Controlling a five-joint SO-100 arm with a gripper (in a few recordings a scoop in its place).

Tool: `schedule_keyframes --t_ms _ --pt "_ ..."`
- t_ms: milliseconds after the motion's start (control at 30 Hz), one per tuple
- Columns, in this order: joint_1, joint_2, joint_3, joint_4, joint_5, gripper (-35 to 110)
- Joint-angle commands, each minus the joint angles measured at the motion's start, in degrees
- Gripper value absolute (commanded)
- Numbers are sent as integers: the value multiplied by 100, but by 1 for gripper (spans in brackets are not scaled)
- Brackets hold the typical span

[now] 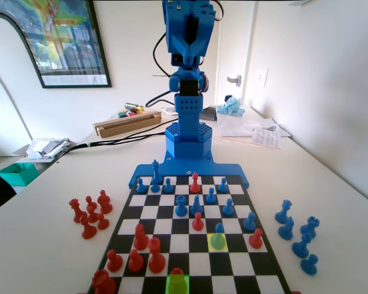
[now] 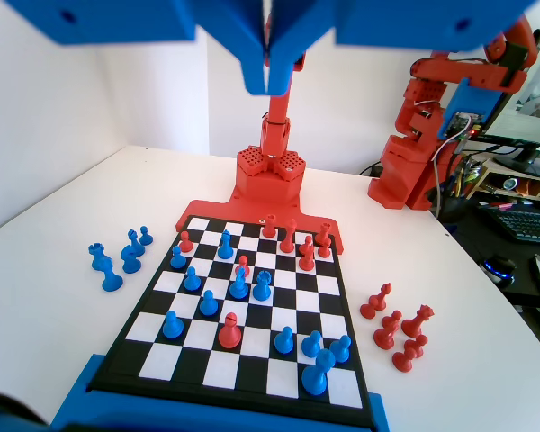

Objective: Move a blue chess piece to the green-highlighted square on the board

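White tabletop is carrying the board (image 1: pixel 152 226) beneath pale walls, and the blue chess piece (image 1: pixel 218 233) is standing on the single yellow-tinted square (image 1: pixel 218 244), right of centre in the fixed view and three rows up from the near edge. One green-highlighted square (image 1: pixel 176 285) is lying in the nearest row, two rows closer and two columns to the left; another piece (image 1: pixel 176 274), tinted by the highlight and showing red at its top, is occupying it. Two red pawns are flanking the blue one: one (image 1: pixel 197 222) diagonally up-left, one (image 1: pixel 256 238) two columns to the right. Around ten more blue pieces are spreading over the board's far half, though overlaps are making the count uncertain, while roughly five red ones are gathering at the near left. Off the board, five blue pieces (image 1: pixel 286 228) are sitting on the table to the right and a cluster of about six red pieces (image 1: pixel 89 214) to the left. In the wrist view the gripper (image 2: pixel 270 83) is hanging high above the board, its jaws pressing together with nothing between them.
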Motion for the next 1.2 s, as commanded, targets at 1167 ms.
schedule_keyframes --t_ms 1167 --pt "-88 114 -53 -105 -53 4"
